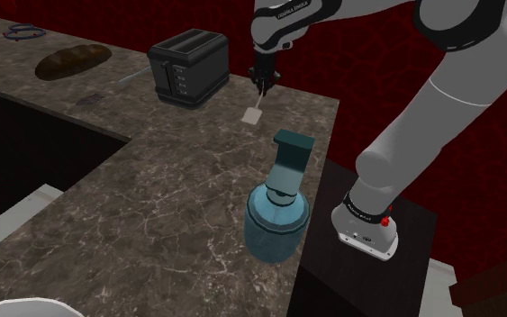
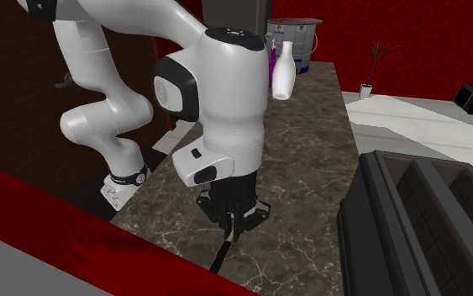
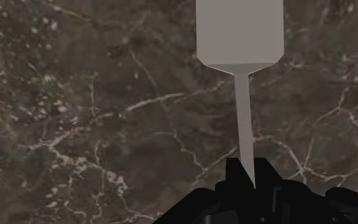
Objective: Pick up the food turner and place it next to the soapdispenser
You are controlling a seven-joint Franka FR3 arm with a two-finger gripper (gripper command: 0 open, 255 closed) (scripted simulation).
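The food turner hangs blade down from my gripper [image 1: 262,83], whose black fingers are shut on its thin shaft. Its pale flat blade [image 1: 253,114] sits low over the dark marble counter [image 1: 179,207], just right of the toaster; I cannot tell whether it touches the stone. In the wrist view the grey blade [image 3: 238,32] and narrow shaft [image 3: 244,121] run straight out from the gripper [image 3: 247,181]. The soap dispenser [image 1: 278,212], a teal bottle with a dark pump head, stands upright near the counter's edge, well toward the stand from the gripper. My gripper [image 2: 230,225] points down at the counter.
A black toaster [image 1: 188,65] stands close beside the gripper. A brown loaf [image 1: 73,60] and a metal ring [image 1: 23,31] lie at the far corner. A dark gap inside the counter's corner opens at the shoulder view's left. A white bottle [image 2: 282,71] and a bucket [image 2: 297,38] stand at the counter's far end.
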